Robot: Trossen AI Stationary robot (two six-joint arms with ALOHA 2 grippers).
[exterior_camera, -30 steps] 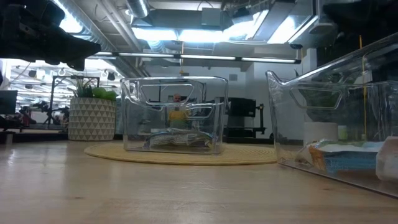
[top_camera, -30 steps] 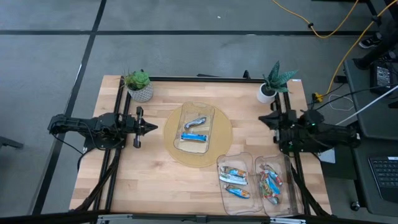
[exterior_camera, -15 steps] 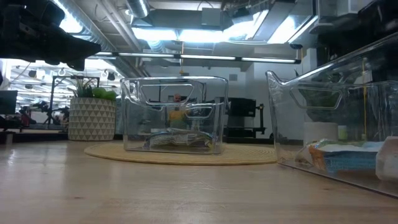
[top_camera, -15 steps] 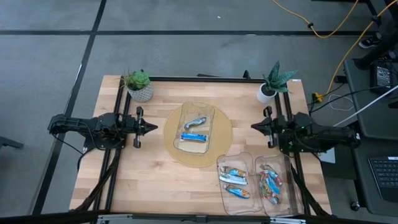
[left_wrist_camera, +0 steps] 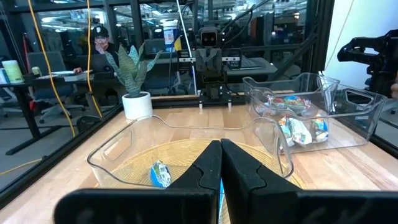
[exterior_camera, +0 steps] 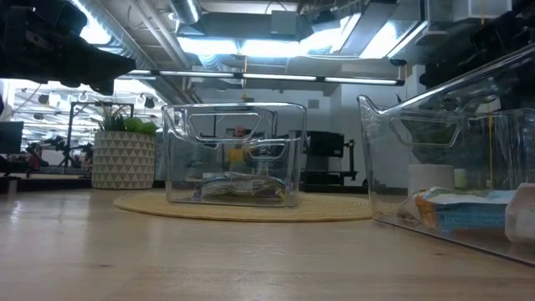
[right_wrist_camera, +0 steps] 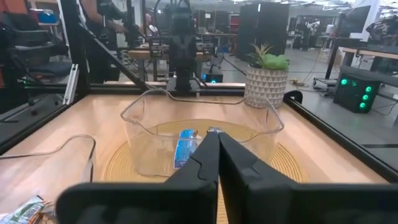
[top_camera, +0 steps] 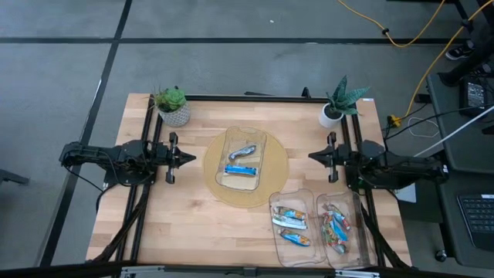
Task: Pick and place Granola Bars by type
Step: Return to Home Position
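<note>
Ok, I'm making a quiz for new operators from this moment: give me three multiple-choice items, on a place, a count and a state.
1. Where does the centre bin stand? A) on bare wood B) on the round woven mat C) inside another bin
2. How many bars lie in it? A) none B) five C) two
3. How are the right hand's fingers? A) shut, empty B) wide open C) shut on a bar

B: the mat shows all round the bin. C: one silver, one blue. A: the fingers meet with nothing between them.
</note>
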